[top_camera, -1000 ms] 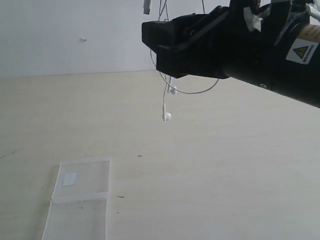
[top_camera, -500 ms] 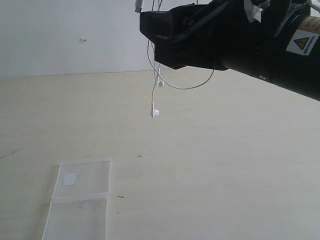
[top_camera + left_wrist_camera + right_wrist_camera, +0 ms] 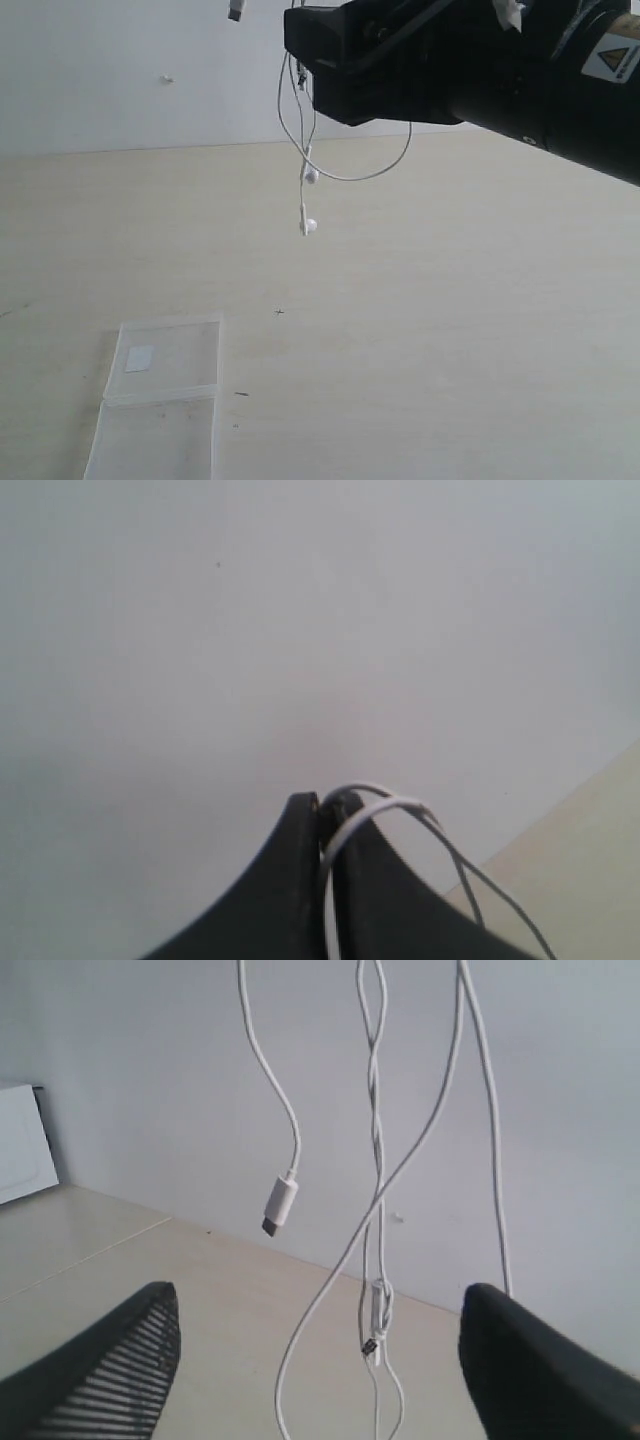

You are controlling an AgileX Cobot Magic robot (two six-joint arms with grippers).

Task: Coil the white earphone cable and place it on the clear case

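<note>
White earphone cable hangs in loose loops high above the worktop. It is well apart from the clear case, up and to the right of it in the exterior view. Our left end effector is closed on the cable, pinching a bend of it. Our right end effector stands wide open and empty, with the dangling strands and the plug in front of the gap between its fingers. We judge coiling only half done. To do it well, we should close the right fingers on all strands together below the pinch. Then we gather even loops, let any swing settle, and carry the bundle over the case.
</note>
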